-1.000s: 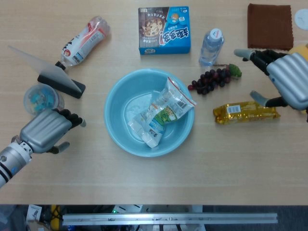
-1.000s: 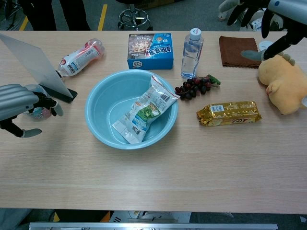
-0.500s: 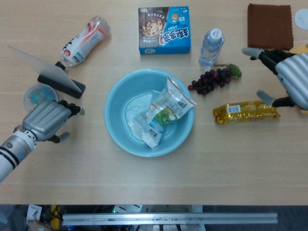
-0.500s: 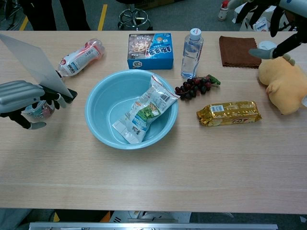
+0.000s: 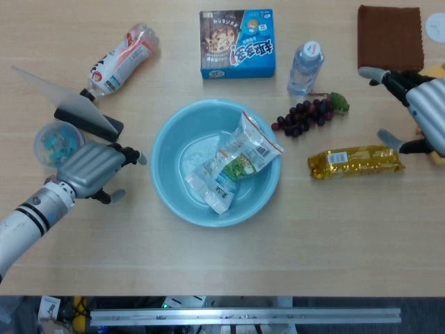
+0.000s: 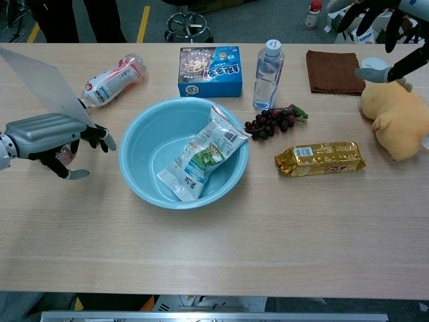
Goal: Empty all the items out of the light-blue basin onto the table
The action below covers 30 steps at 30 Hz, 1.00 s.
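hovering left hand (image 5: 94, 169) beside light-blue basin (image 5: 167, 181) holding snack bag (image 5: 236, 161).

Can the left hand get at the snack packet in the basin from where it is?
Probably yes: the left hand is open beside the light-blue basin, nothing lies between them, and the snack packet lies uncovered inside.

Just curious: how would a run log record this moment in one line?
left hand open, beside basin | right hand open, far | packet in basin
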{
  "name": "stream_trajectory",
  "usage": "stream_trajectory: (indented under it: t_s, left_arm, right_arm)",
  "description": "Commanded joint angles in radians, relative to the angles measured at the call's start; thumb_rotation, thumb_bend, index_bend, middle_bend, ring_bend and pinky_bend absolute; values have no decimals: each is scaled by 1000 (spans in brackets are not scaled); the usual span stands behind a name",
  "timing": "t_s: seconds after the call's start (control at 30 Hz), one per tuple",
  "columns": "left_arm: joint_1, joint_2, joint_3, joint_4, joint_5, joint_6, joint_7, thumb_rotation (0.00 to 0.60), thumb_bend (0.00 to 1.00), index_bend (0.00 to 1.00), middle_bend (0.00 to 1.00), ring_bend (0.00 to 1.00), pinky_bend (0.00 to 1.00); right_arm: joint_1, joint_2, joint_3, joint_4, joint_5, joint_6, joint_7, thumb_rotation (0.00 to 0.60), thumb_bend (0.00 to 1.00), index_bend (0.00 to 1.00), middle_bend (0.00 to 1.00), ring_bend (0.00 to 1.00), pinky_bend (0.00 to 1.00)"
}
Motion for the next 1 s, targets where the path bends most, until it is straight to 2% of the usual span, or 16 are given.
stream_trajectory:
  t_s: [0.03,0.7,0.87,1.0]
  left_arm:
    - [-8,-6,-1,-6,-2,-6,-4,600,308,241,296,303,446]
    - [-70,-48,-15,-118,3,-26,-1,600,309,240,296,303,446]
    - [-62,-23,-10,-144,17,10,-16,600,309,239,296,303,446]
    - [-28,21,-3,-141,25,79,-4,600,309,238,295,303,446]
  right_arm:
    - [-2,1,0,3,0,1,4,600,234,168,304,309,514]
    - [-23,12,-4,22,-18,8,42,600,234,169,304,309,514]
    - [-19,9,-8,22,-26,-4,42,600,234,169,304,309,514]
    - [7,2,-5,16,-34,-38,14,600,234,168,304,309,514]
